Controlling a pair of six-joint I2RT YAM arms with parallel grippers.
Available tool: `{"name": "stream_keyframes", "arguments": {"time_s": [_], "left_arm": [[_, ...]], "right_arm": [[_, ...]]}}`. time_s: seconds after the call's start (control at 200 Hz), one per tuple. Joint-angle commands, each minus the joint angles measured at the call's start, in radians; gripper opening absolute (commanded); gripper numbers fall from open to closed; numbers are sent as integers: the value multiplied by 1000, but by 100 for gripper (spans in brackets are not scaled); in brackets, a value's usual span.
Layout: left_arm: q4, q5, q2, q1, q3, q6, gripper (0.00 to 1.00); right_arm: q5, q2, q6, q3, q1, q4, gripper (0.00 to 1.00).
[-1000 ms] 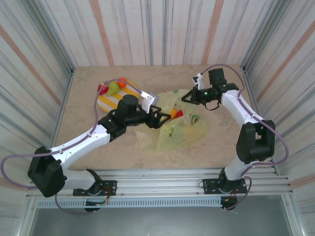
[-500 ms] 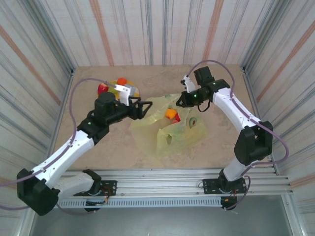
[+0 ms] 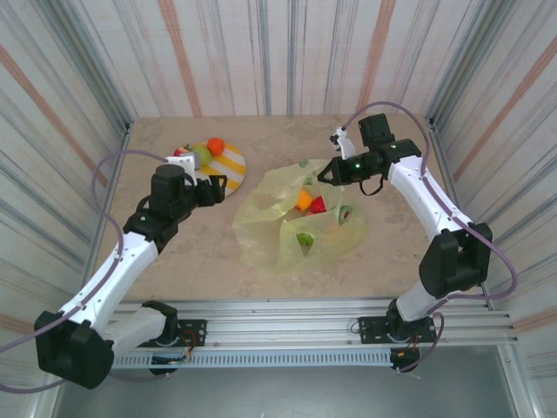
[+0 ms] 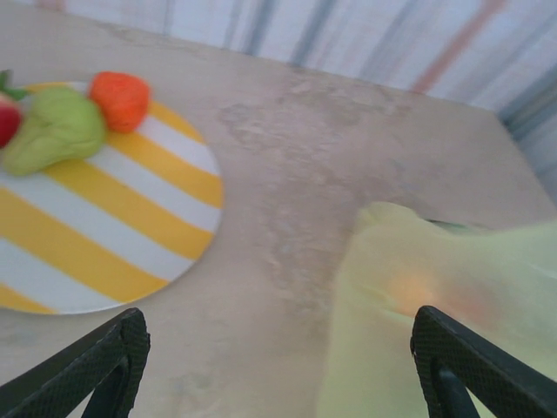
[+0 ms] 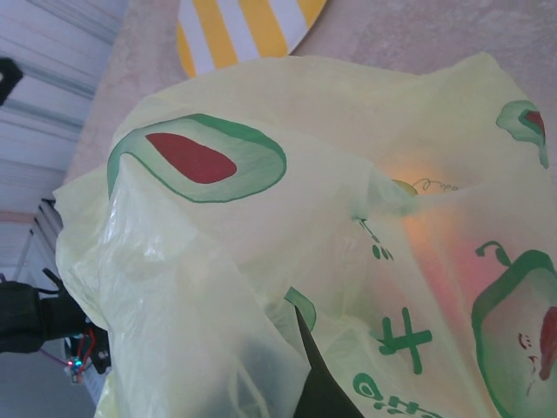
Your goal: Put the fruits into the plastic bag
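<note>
Fetch step in hand. Left gripper hovers at the edge of the plate, fingers spread, empty. On the plate: orange fruit, green pear, strawberry. Right gripper fingers look pinched on the plastic bag rim, mouth held up; bagged orange fruit glows through. Next, by my reading: left reaches over the plate and closes squarely on one fruit

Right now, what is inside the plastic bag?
An orange fruit and a red fruit show through the plastic bag; its crinkled folds hide whatever else lies deeper.
</note>
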Motion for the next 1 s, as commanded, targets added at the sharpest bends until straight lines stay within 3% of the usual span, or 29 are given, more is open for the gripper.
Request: {"name": "stream_keyframes", "arguments": {"time_s": [0.0, 0.256, 0.456, 0.686, 0.997], "left_arm": [[-16, -18, 68, 70, 13, -7, 83], [-9, -8, 322, 251, 157, 53, 83], [-113, -28, 602, 344, 397, 134, 83], [-260, -116, 874, 371, 700, 243, 83], [-383, -93, 1092, 375, 952, 306, 84]], "right_arm": [[-30, 7, 15, -8, 3, 16, 0], [-37, 19, 35, -7, 12, 45, 0], [-43, 28, 37, -4, 13, 52, 0], [-46, 40, 33, 13, 11, 45, 0], [-50, 60, 35, 21, 8, 50, 0]]}}
